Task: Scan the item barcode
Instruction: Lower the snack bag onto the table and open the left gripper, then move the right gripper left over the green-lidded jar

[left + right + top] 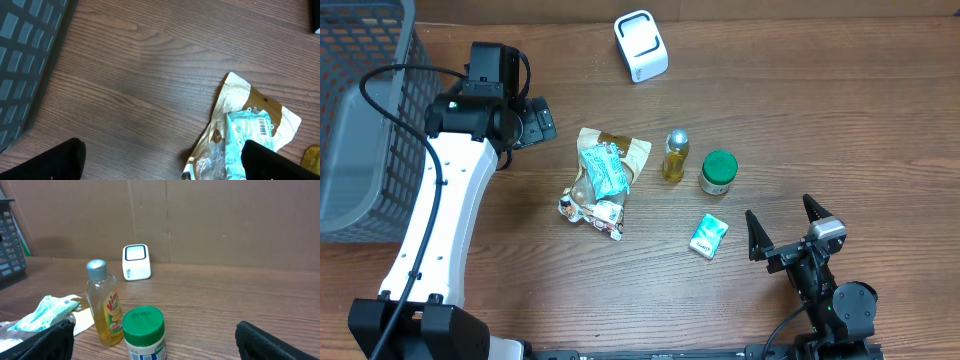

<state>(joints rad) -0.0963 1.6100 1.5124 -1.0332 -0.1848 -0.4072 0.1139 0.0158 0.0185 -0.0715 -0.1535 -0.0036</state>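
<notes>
L gripper: fingers spread wide, nothing held. A teal pouch is laid flat on a tan packet just beside one L finger, barcode up. Its long axis is set approx. square to the line between the L fingertips. R gripper: also spread, empty. Ahead of its fingers, a Vim bottle and green-lidded jar are seen, w/ a white scanner beyond.
</notes>
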